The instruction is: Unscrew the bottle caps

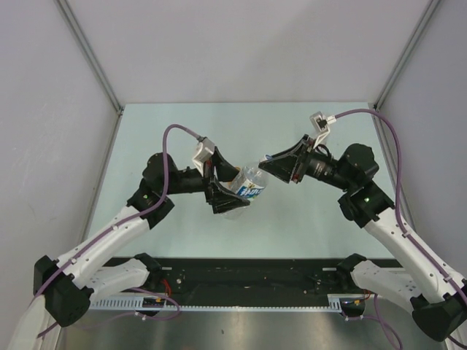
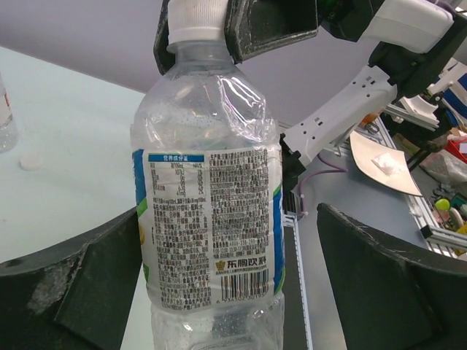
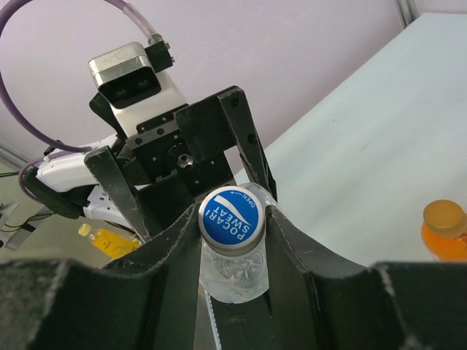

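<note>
Over the table (image 1: 182,124), right pincer (image 1: 268,168) gripping blue-marked cap (image 3: 232,221), left pincer (image 1: 241,188) spread

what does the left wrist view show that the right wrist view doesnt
Only the left wrist view: the printed label and barcode on the clear bottle, a loose white cap lying on the table, and the left gripper open around the bottle.
Only the right wrist view: the blue mark on top of the bottle's cap, and an orange bottle.
Both: the clear bottle with its cap pinched by the right gripper.
</note>
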